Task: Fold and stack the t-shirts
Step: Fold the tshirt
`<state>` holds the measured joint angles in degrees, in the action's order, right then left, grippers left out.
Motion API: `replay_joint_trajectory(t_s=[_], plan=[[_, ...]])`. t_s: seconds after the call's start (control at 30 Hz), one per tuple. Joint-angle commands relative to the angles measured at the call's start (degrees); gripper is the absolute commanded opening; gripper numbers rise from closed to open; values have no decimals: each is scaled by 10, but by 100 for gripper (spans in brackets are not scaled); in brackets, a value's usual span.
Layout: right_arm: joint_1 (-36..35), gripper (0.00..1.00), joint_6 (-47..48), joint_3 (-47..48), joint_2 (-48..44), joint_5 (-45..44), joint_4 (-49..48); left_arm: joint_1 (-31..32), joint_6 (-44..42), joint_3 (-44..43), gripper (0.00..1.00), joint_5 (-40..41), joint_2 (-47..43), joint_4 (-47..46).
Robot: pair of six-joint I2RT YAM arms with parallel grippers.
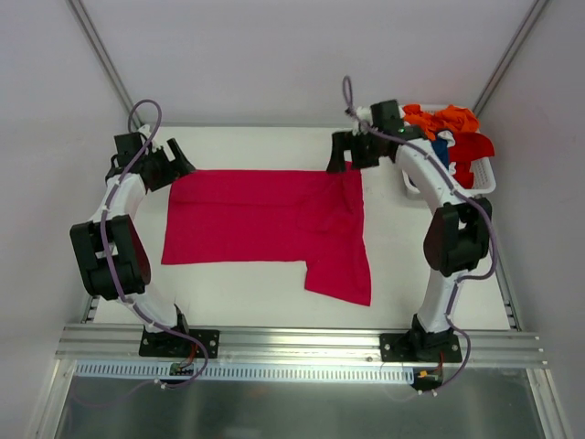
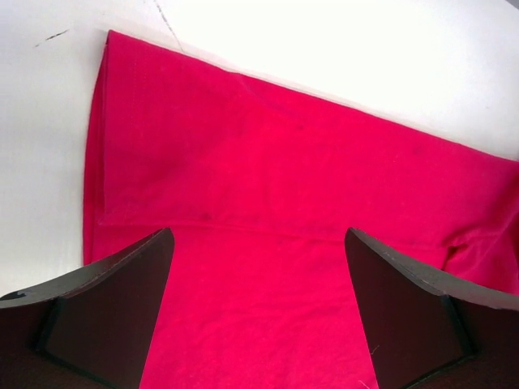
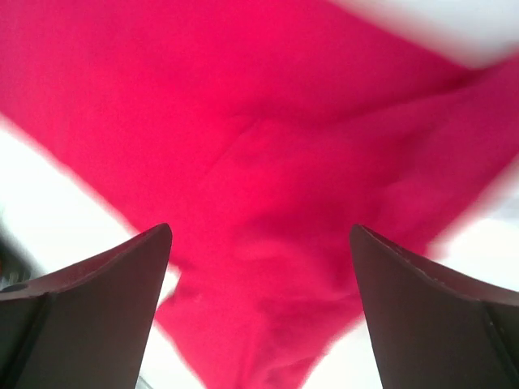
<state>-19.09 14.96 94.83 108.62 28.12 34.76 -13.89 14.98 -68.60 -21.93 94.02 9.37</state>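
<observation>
- The crimson-pink shirt (image 1: pixel 265 219) lies flat on the desk (image 1: pixel 274 283), right under both end effectors — one far corner sits below each.
- The left end effector (image 1: pixel 178 165) has its fingers wide apart and holds nothing. The cloth just below it has a fold line, so one long edge looks doubled over.
- The right end effector (image 1: pixel 343 155) is spread apart too, with only pink cloth under it. Its own view is blurry.
- On the near side of the right end effector, a flap of the shirt sticks out past the rest. So the shape is not a neat block yet.
- I think this shirt is about one fold in — it needs more folds.
- Just to the outer side of the right end effector, the orange shirt (image 1: pixel 443 119), the red shirt (image 1: pixel 473 146) and the dark blue shirt (image 1: pixel 441 151) sit bunched in the white basket (image 1: pixel 484 186). None of them is folded.
- No stack has been started, so most of the job is left.
</observation>
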Motion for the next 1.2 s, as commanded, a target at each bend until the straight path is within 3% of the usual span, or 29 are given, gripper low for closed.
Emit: replay_joint_trajectory(t_s=[0.0,0.07,0.1,0.17,0.73,0.8,0.93,0.97,1.17], plan=[[30,95,-31,163,28,-115,47,8,-9,-43,88,48,27,28],[29,90,-17,250,106,-212,116,25,-18,-66,87,79,51,50],[30,89,-13,338,138,-238,139,30,-21,-75,86,87,59,56],[30,88,-12,395,217,-305,184,37,-16,-93,85,95,84,68],[-17,76,-42,412,309,-422,155,39,-3,-165,78,111,207,98],[-17,71,-45,418,312,-439,152,39,-2,-167,76,108,211,100],[-18,68,-48,425,323,-455,151,39,1,-188,63,109,231,104],[-18,62,-49,425,325,-463,151,39,2,-193,53,109,234,105],[-17,52,-61,415,334,-466,140,39,9,-233,22,92,264,108]])
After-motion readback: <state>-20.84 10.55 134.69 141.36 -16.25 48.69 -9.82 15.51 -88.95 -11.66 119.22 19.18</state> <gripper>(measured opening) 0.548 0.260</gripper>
